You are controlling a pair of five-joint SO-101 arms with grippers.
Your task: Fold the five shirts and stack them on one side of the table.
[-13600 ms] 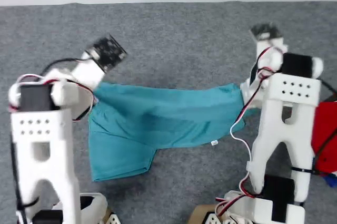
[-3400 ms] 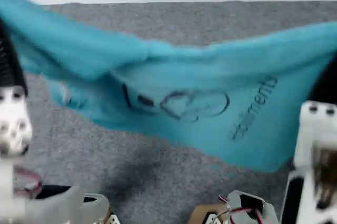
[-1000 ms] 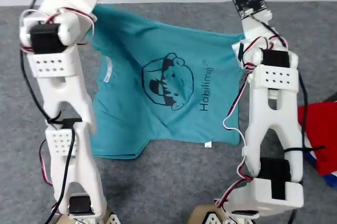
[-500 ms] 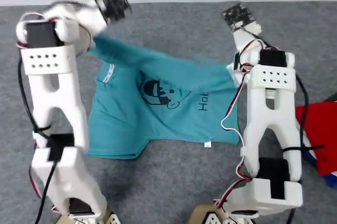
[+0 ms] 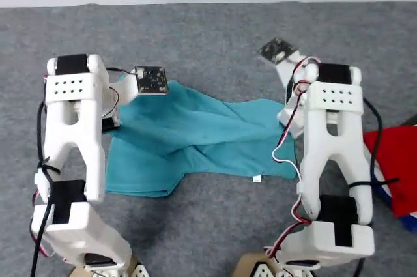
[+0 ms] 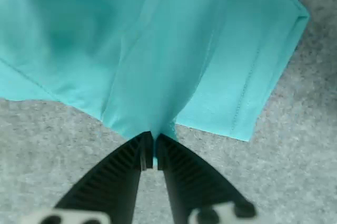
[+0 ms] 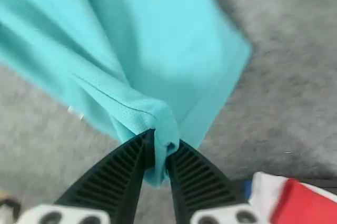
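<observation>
Folding teal shirt (image 5: 195, 137) forward, now doubled.

Left gripper (image 6: 151, 142) and right gripper (image 7: 161, 147) both pinched closed, arms bent low.

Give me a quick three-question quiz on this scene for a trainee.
1. True or false: the left gripper is shut on the shirt.
2. Which lies on the outer side of the right arm? A) red cloth B) yellow cup C) green box
3. Short answer: what does the right gripper hold?

Key: 1 true; 2 A; 3 the shirt.
</observation>
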